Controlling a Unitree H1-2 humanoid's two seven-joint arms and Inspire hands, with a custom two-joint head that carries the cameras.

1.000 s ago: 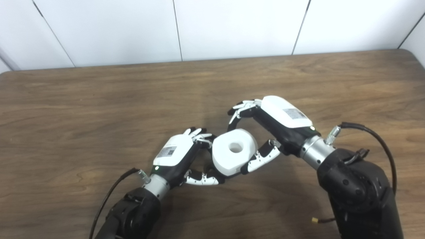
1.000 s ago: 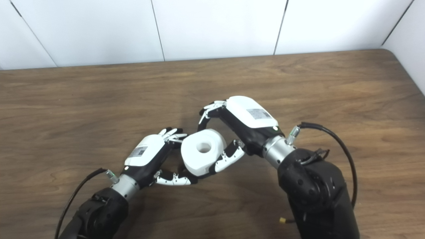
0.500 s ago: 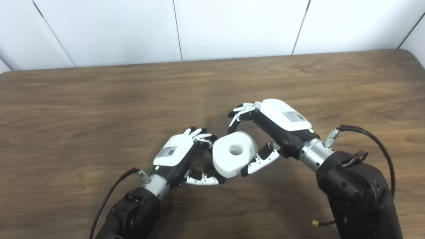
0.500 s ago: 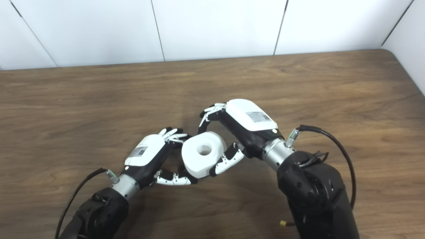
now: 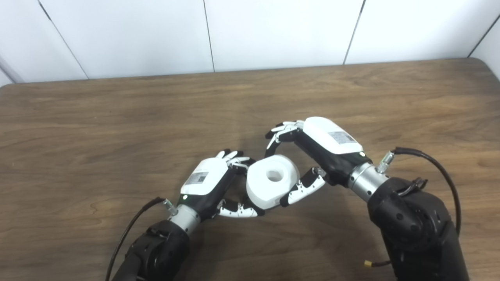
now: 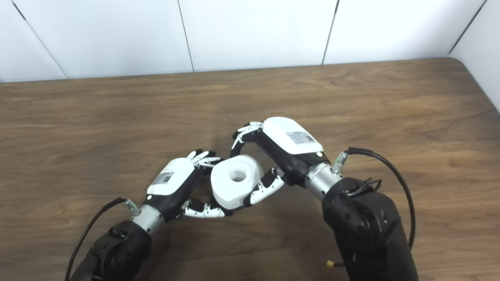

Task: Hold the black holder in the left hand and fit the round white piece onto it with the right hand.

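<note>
1. The right hand (image 5: pixel 312 150) grips the round white piece (image 5: pixel 271 180) above the table (image 5: pixel 117 128).
2. The left hand (image 5: pixel 216 183) curls against the piece; the black holder is hidden, so its grasp cannot be told.

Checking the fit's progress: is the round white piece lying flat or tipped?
Tipped. The round white piece leans toward the left hand, its holed face up, gripped by the right hand. The black holder is hidden.

Two head cameras looked down close at table (image 5: pixel 117 117), side by side; both shared part of tabletop.
</note>
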